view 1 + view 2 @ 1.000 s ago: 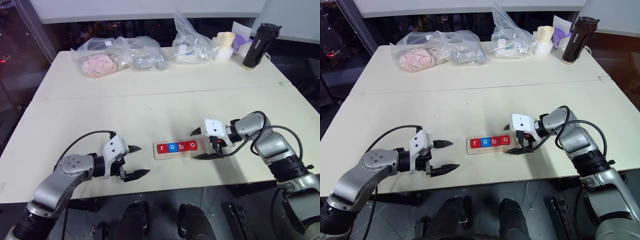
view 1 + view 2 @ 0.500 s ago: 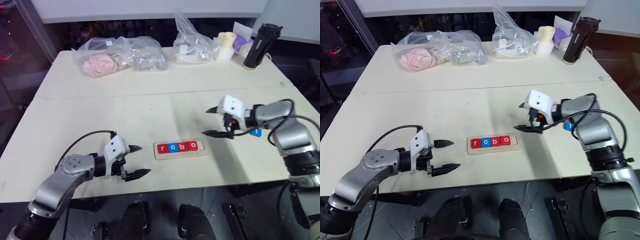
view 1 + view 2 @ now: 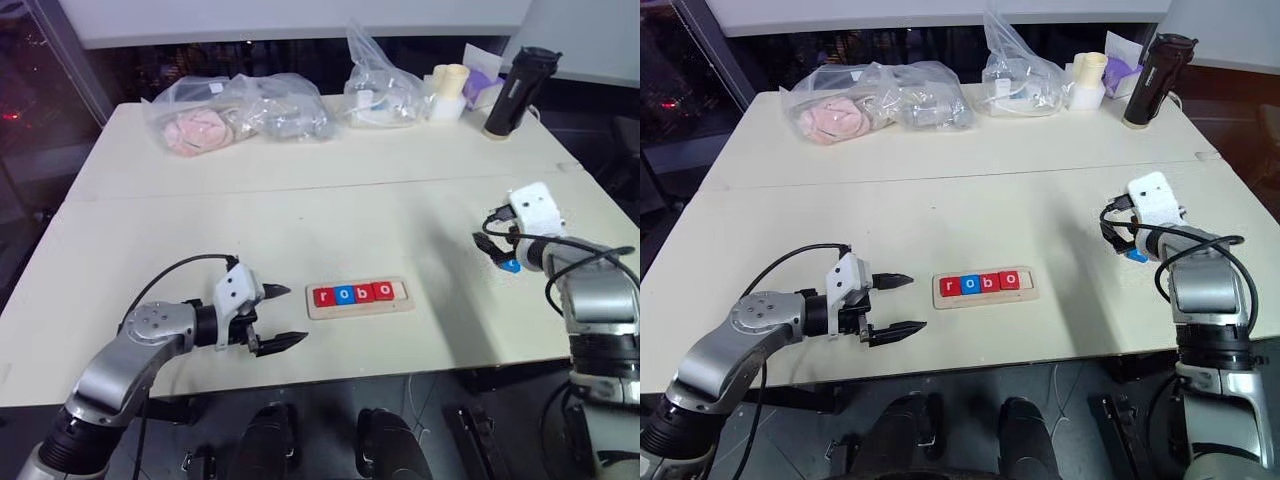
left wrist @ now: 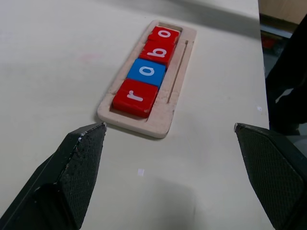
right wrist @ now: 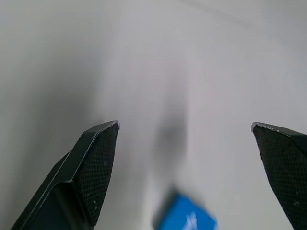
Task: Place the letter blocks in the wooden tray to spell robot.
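- Since a second ago, the right claw point(image 3: 487, 243) has swung away from the wooden tray point(image 3: 361, 296) and out to the right side of the surface point(image 3: 300, 200), near the last blue block point(image 3: 511, 265).
- Four letter blocks point(image 4: 147, 71) sit in the tray, side by side: red, blue, red, red. Their white letters read "r", "o", "b", "o".
- One slot at the right end of the tray is empty, so the word needs its last letter.
- That blue block lies flat on the surface, well apart from the tray. It likely bears the "t", but its white mark is too blurred to read.
- So four of the five blocks are done. What is left is to pick up the blue block and set it in the empty slot.
- With its fingers spread wide, the right claw hangs just over the blue block and holds nothing.
- Left of the tray, the left claw point(image 3: 283, 316) points at the tray with its fingers wide apart, and it is empty too.
- No other writing or brand can be read.
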{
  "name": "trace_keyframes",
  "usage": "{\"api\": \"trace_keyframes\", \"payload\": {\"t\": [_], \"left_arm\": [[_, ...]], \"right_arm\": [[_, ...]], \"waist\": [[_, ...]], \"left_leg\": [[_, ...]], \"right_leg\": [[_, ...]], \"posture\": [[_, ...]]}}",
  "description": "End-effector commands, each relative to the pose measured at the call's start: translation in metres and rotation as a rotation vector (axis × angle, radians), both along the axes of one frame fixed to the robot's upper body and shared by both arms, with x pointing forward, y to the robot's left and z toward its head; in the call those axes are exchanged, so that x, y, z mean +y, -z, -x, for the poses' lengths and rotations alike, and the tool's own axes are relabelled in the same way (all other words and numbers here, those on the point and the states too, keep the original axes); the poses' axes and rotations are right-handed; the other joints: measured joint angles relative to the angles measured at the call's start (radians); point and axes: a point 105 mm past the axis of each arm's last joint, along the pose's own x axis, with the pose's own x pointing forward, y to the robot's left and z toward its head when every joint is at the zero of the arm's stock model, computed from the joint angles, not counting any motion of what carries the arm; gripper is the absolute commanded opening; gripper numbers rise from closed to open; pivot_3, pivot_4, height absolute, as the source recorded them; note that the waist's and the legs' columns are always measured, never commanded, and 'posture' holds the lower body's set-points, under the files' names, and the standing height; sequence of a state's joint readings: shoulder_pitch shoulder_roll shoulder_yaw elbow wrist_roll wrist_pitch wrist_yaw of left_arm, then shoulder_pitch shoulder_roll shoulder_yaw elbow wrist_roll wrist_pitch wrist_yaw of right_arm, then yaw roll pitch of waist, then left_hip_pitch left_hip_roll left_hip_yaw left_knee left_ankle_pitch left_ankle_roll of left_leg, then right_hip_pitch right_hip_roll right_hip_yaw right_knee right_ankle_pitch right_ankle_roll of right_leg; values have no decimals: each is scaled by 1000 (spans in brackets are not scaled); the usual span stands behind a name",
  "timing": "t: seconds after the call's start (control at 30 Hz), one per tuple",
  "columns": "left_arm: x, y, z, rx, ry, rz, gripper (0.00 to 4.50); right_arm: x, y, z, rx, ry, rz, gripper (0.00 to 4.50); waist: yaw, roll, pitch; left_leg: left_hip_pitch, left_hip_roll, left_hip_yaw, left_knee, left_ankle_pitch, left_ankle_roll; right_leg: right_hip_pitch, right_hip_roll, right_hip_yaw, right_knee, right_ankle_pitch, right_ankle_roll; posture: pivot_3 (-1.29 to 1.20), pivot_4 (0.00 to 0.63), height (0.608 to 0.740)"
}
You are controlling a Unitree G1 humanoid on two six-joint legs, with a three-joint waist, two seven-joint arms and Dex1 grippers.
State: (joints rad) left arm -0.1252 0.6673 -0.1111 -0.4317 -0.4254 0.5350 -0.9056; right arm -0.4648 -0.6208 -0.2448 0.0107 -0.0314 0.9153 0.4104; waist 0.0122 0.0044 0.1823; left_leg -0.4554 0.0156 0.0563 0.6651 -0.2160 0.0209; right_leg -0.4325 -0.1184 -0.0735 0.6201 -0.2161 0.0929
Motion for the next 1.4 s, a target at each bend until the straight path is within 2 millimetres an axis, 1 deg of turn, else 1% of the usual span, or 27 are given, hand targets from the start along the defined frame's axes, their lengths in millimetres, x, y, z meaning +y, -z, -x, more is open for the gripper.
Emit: {"api": "trace_keyframes", "payload": {"t": [0.03,0.13,0.23,0.37,0.43,0.53,0.6,0.63,0.67,0.73,0.8,0.83,0.93,1.07,1.1,1.23,1.33,1.4], "left_arm": [[-5,-4,0,-18,26,7,4500],[-5,-5,-1,-18,32,6,4500],[-5,-6,-1,-18,33,6,4500],[-4,-7,-1,-21,27,3,4500],[-4,-7,0,-21,23,3,4500],[-3,-7,0,-21,17,3,4500],[-3,-7,0,-21,16,4,4500],[-3,-7,0,-21,15,4,4500],[-3,-7,0,-22,14,3,4500],[-3,-7,-1,-22,13,4,4500],[-3,-7,0,-22,13,4,4500],[-3,-7,0,-23,14,4,4500],[-3,-7,0,-23,14,4,4500],[-3,-6,-1,-21,17,4,4500],[-3,-6,-1,-21,17,5,4500],[-3,-5,-1,-20,17,4,4500],[-2,-3,0,-18,17,4,4500],[-2,-2,1,-17,17,3,4500]], "right_arm": [[-11,1,11,-5,129,-63,4477],[-15,9,13,12,187,-104,4477],[-17,12,13,23,213,-120,4477],[-31,30,19,97,330,-245,4477],[-29,36,21,124,347,-285,4477],[-24,39,21,135,341,-307,4477],[-20,40,21,143,333,-330,3975],[-18,39,20,143,332,-330,3594],[-17,39,20,141,328,-327,3178],[-14,39,20,146,315,-320,2109],[-10,40,21,159,299,-310,1153],[-8,40,23,173,299,-325,1148],[6,32,24,181,272,-365,1148],[44,16,29,191,175,-415,1148],[51,13,30,188,156,-420,1148],[86,15,42,156,40,-417,1148],[101,18,50,141,2,-416,1148],[108,18,52,131,-3,-420,1148]], "waist": [[0,0,0],[-2,1,0],[-2,1,0],[-2,0,0],[0,0,0],[0,0,-1],[-1,0,-1],[-1,0,-1],[-1,0,-1],[1,0,-1],[1,0,-1],[0,0,-1],[-1,0,-1],[-5,0,0],[-7,0,-1],[-6,1,0],[-2,1,0],[-2,1,0]], "left_leg": [[0,0,0,0,0,0],[1,0,0,0,0,0],[1,0,0,0,0,0],[1,0,0,0,0,0],[1,0,-1,0,0,0],[1,0,-1,0,0,0],[2,0,-1,0,0,0],[2,0,-1,0,0,0],[2,0,-1,0,0,0],[2,0,-1,0,0,0],[2,0,-1,0,0,0],[2,0,-2,0,0,0],[2,0,-2,0,0,0],[2,1,-2,-1,0,0],[2,1,-2,-1,0,0],[1,1,-2,-2,0,0],[0,1,-2,-3,0,0],[-2,1,-1,-2,0,0]], "right_leg": [[0,0,0,0,0,0],[0,0,0,0,0,0],[0,0,0,0,0,0],[0,0,0,0,0,0],[1,1,0,0,0,0],[2,0,0,0,0,0],[2,1,0,0,0,0],[2,1,0,0,0,0],[2,1,0,0,0,0],[2,1,0,0,0,0],[2,0,0,-1,0,0],[3,0,0,-1,0,0],[2,0,0,-1,0,0],[2,1,0,-1,0,0],[1,1,0,-1,0,0],[0,1,0,-1,0,0],[-1,1,0,-2,-1,0],[-2,0,0,-3,0,0]], "posture": [[0,150,725],[0,150,725],[0,150,725],[0,150,725],[0,150,725],[0,150,725],[0,150,725],[0,150,725],[0,150,725],[0,150,725],[0,150,725],[0,150,725],[0,150,725],[0,150,725],[0,150,725],[0,150,725],[0,150,725],[0,150,725]]}}
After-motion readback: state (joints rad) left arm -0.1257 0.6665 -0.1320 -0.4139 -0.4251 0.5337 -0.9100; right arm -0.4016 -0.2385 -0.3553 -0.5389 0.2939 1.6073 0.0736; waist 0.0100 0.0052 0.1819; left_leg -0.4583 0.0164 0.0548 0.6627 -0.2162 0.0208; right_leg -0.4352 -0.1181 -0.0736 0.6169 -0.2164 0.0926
